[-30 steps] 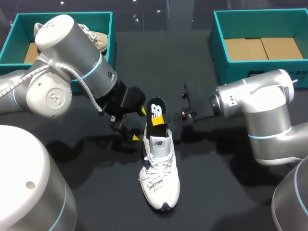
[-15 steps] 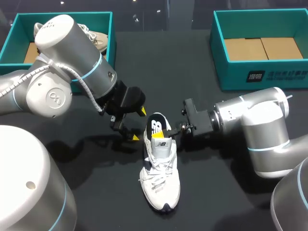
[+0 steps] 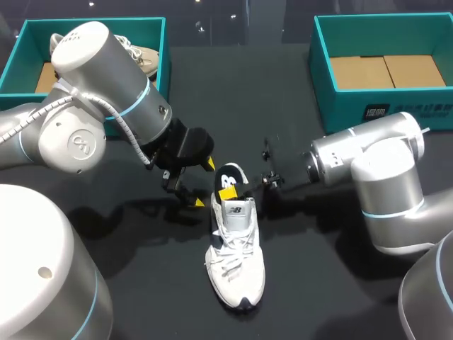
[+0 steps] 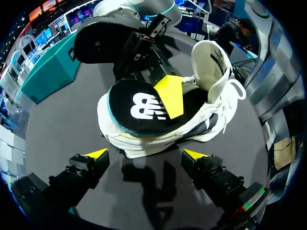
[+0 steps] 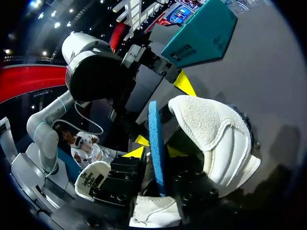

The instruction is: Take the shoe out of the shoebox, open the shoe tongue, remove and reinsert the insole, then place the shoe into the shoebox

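The white shoe (image 3: 235,249) lies on the black table, toe toward me. Its black insole (image 3: 229,181) stands half out of the heel opening. My right gripper (image 3: 267,178) is at the heel's right side. In the right wrist view the insole's blue edge (image 5: 156,143) stands upright between the slightly parted fingers of the right gripper (image 5: 157,154), a narrow gap showing on one side. My left gripper (image 3: 192,181) hangs open just left of the heel. From the left wrist, the left gripper (image 4: 145,154) faces the heel and the insole (image 4: 144,108), touching neither. The tongue (image 4: 211,64) is upright.
A teal shoebox (image 3: 21,57) at the back left holds a beige shoe (image 3: 144,60). A second teal shoebox (image 3: 375,113) with a cardboard floor stands at the back right. Both arms crowd the table's middle around the shoe's heel.
The right gripper brought the insole down from above the heel into the shoe, and its fingers have parted. The right arm drew back slightly. The left arm has not moved.
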Robot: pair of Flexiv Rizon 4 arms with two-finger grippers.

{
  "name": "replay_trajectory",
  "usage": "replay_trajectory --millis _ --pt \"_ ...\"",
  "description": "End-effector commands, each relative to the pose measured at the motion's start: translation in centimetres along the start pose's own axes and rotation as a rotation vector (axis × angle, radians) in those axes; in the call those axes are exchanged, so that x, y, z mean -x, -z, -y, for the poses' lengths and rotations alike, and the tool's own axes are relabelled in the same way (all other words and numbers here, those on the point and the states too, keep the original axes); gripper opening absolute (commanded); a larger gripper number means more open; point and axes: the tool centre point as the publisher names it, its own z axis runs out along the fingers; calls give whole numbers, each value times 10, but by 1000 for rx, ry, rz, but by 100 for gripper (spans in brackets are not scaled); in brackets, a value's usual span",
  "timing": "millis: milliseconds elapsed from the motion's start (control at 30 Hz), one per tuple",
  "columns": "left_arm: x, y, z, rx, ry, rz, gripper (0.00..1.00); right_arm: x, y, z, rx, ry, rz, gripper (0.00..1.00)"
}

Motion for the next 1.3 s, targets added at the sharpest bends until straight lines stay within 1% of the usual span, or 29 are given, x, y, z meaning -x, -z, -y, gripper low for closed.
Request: replay_trajectory --millis 33,200,300,367,433,533,700,800,867,900,933,1033,1300 --pt "-1 0 0 0 -1 1 100 -3 10 -9 -18 4 17 26" --pt "-1 0 0 0 -1 1 100 1 15 -20 -15 20 24 24" --pt "-1 0 0 0 -1 1 100 7 16 -24 -9 22 14 19" --pt "-1 0 0 0 -1 1 100 13 14 -22 -6 6 9 0" --pt "-1 0 0 0 -1 1 100 16 8 -15 -7 -14 -3 0" --pt "-1 0 0 0 -1 1 100 18 2 1 -3 -46 -19 0" --pt "-1 0 0 0 -1 1 100 14 -4 20 1 -100 -20 0" --pt "-1 0 0 0 -1 1 100 9 -4 22 -3 -106 -2 0" --pt "-1 0 0 0 -1 1 100 6 -3 18 2 -95 19 0" --pt "-1 0 0 0 -1 1 100 4 -2 15 1 -84 25 1" --pt "-1 0 0 0 -1 1 100 1 -1 13 0 -76 35 23" --pt "-1 0 0 0 -1 1 100 -5 1 4 -11 -47 59 33" --pt "-1 0 0 0 -1 1 100 -16 5 -11 -43 -3 110 31"
